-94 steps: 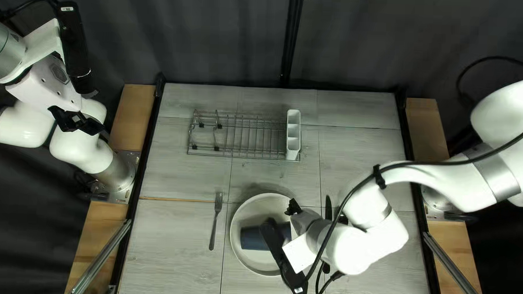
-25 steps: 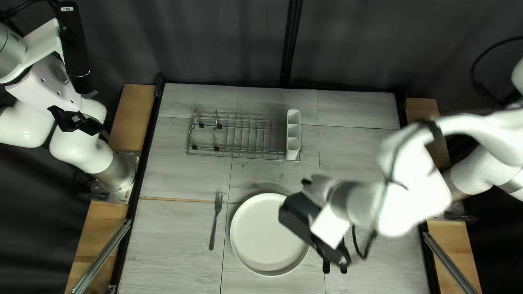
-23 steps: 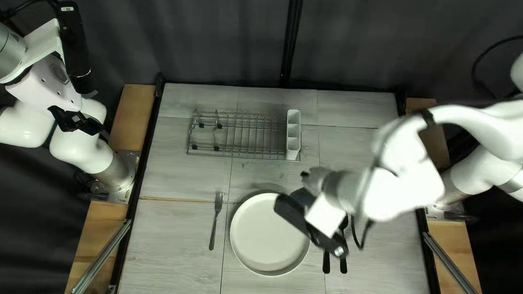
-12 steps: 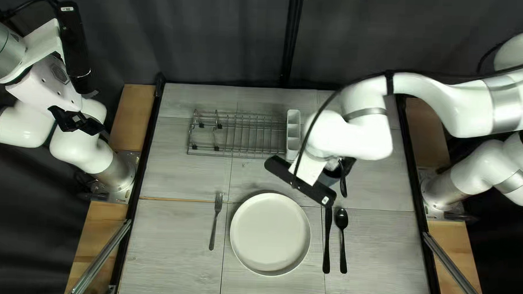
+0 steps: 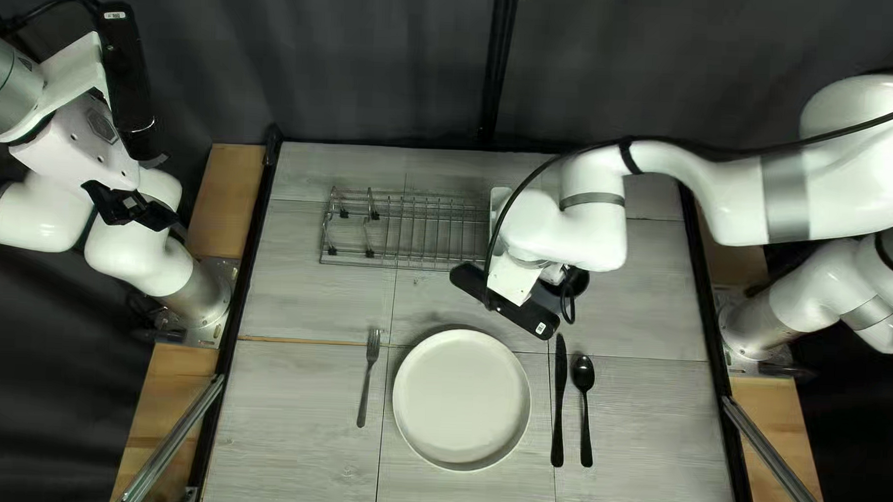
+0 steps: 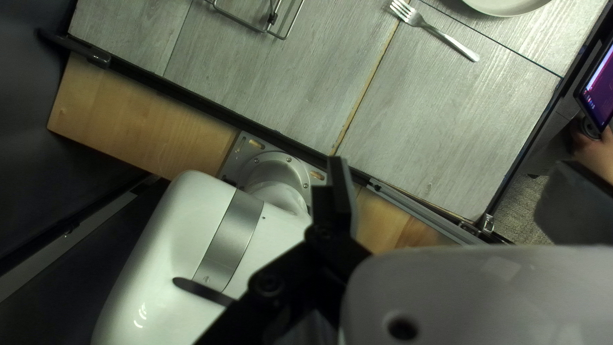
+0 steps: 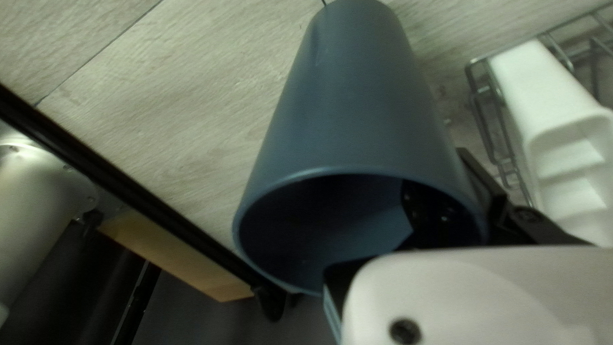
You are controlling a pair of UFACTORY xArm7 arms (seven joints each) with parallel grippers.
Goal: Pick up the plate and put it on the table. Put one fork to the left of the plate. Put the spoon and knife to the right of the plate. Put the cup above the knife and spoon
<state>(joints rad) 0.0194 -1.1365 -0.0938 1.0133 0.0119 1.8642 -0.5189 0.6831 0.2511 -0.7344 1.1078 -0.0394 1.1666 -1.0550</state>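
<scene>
A white plate [image 5: 461, 398] lay on the table [image 5: 299, 439], a fork [image 5: 368, 378] beside it toward the view's left, a knife [image 5: 558, 411] and spoon [image 5: 583, 408] side by side toward the right.

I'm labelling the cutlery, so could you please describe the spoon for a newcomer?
Find the white plate near the table's front edge. Two black utensils lie right of it; the spoon is the outer one, with an oval bowl, unlike the straight knife.
</scene>
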